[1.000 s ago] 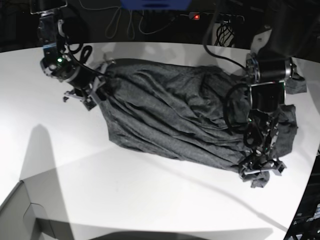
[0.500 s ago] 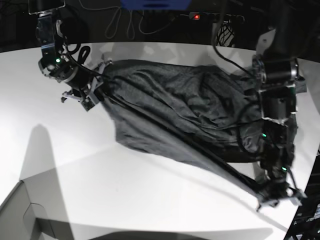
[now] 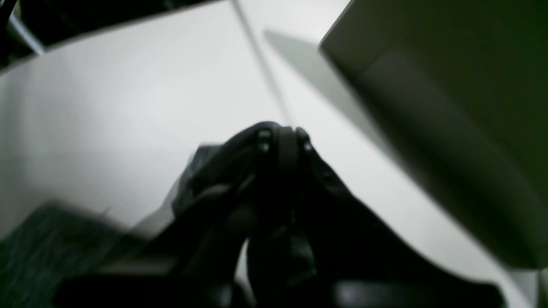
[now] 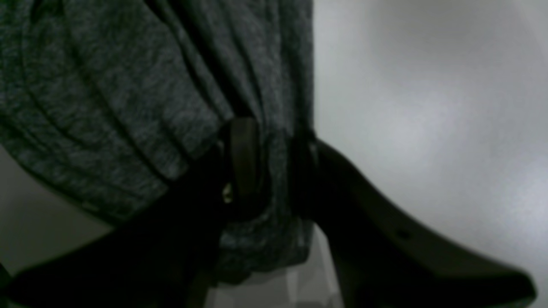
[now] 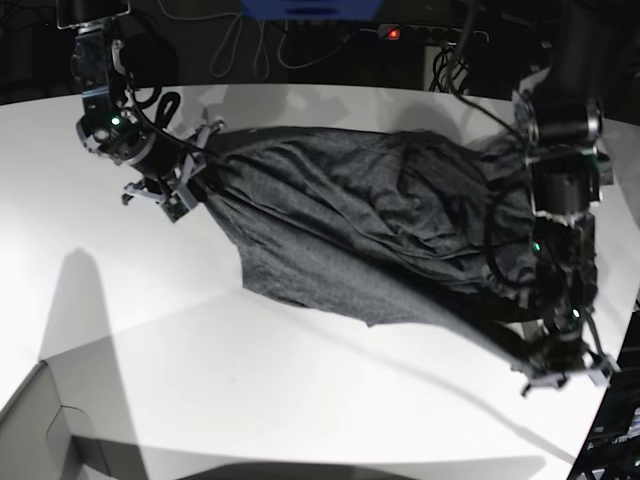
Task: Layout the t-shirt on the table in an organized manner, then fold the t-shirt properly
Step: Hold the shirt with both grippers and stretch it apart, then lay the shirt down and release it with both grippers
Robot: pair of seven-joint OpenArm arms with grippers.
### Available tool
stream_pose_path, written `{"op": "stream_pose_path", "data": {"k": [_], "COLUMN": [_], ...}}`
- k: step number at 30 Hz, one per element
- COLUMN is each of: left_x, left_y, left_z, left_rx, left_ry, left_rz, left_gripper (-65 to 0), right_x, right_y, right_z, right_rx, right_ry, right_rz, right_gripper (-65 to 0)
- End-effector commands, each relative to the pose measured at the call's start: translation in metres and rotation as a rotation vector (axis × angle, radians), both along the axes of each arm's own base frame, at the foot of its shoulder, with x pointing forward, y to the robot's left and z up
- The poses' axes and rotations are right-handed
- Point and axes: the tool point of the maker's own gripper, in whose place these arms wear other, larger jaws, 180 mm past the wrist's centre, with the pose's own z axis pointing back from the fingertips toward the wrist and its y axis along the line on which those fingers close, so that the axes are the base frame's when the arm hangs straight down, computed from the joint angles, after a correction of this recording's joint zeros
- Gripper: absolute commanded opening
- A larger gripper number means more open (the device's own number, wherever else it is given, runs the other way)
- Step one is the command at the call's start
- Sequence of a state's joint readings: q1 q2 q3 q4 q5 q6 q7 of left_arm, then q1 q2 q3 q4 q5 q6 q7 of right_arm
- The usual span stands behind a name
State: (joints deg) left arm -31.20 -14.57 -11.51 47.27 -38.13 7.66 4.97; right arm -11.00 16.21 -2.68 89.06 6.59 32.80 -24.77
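White desk fills the base view; the t-shirt sprawls bunched across it, stretched between both arms. Left wrist view: left gripper jaws clenched on a thin cloth edge, beside a grey box. Right wrist view: right gripper jaws grasping gathered fabric; harder pulling could slip that thin edge free, judging by the tension.

Robotics lab setup: two black robot arms over a plain white tabletop, loose cables and a red indicator light in the dark area behind the tabletop.
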Motion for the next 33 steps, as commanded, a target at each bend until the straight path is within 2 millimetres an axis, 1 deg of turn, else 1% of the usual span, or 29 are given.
{"op": "stream_pose_path", "data": {"k": [1, 3, 5, 6, 8, 9, 11, 13, 14, 17, 20, 21, 23, 24, 27, 28, 30, 32, 33], "left_x": [0.011, 0.011, 0.013, 0.015, 0.022, 0.028, 0.038, 0.042, 0.043, 0.042, 0.038, 0.039, 0.039, 0.037, 0.037, 0.038, 0.035, 0.033, 0.032], "left_y": [-0.004, -0.016, -0.030, -0.038, -0.050, -0.055, -0.067, -0.076, -0.081, -0.093, -0.092, -0.093, -0.092, -0.092, -0.096, -0.098, -0.099, -0.091, -0.090], "left_z": [0.023, 0.014, 0.011, 0.013, 0.023, 0.037, 0.049, 0.049, 0.046, 0.021, 0.001, -0.002, -0.008, -0.011, -0.012, -0.007, 0.000, 0.020, 0.027], "left_rx": [0.008, -0.005, -0.024, -0.030, -0.045, -0.048, -0.054, -0.044, -0.035, -0.016, -0.017, -0.020, -0.025, -0.026, -0.012, 0.000, 0.019, 0.049, 0.058], "left_ry": [-0.067, -0.054, -0.053, -0.062, -0.090, -0.121, -0.143, -0.137, -0.125, -0.056, -0.001, 0.011, 0.031, 0.039, 0.043, 0.032, 0.004, -0.050, -0.070], "left_rz": [-0.006, -0.023, -0.039, -0.049, -0.063, -0.070, -0.088, -0.111, -0.125, -0.159, -0.159, -0.162, -0.160, -0.159, -0.175, -0.189, -0.199, -0.200, -0.200], "left_gripper": [-64.5, -64.5, -64.6, -64.7, -64.8, -64.8, -64.6, -64.6, -64.5, -64.5, -64.3, -63.4, -58.2, -54.1, -41.3, -36.7, -29.9, -24.1, -22.2], "right_x": [0.010, 0.011, 0.011, 0.011, 0.011, 0.010, 0.010, 0.009, 0.009, 0.009, 0.009, 0.009, 0.009, 0.009, 0.008, 0.008, 0.008, 0.008, 0.008], "right_y": [-0.001, -0.001, -0.001, -0.001, -0.001, -0.001, -0.001, -0.001, -0.001, -0.009, -0.011, -0.011, -0.011, -0.009, -0.008, -0.007, -0.007, -0.007, -0.007], "right_z": [0.012, 0.012, 0.012, 0.012, 0.012, 0.012, 0.011, 0.012, 0.013, 0.013, 0.013, 0.013, 0.013, 0.013, 0.013, 0.012, 0.012, 0.012, 0.012], "right_rx": [0.012, 0.012, 0.013, 0.012, 0.012, 0.012, 0.012, 0.011, 0.009, -0.013, -0.016, -0.016, -0.016, -0.013, -0.010, -0.008, -0.008, -0.008, -0.008], "right_ry": [-0.044, -0.047, -0.046, -0.045, -0.045, -0.043, -0.042, -0.045, -0.046, -0.045, -0.045, -0.045, -0.045, -0.045, -0.044, -0.044, -0.044, -0.044, -0.044], "right_rz": [0.002, 0.002, 0.003, 0.003, 0.003, 0.003, 0.003, 0.006, 0.006, 0.010, 0.011, 0.011, 0.011, 0.010, 0.013, 0.014, 0.014, 0.014, 0.014], "right_gripper": [-49.5, -49.5, -49.5, -49.5, -49.5, -49.5, -49.5, -49.5, -49.5, -49.5, -49.5, -49.5, -49.5, -49.5, -49.5, -49.5, -49.5, -49.5, -49.5]}}
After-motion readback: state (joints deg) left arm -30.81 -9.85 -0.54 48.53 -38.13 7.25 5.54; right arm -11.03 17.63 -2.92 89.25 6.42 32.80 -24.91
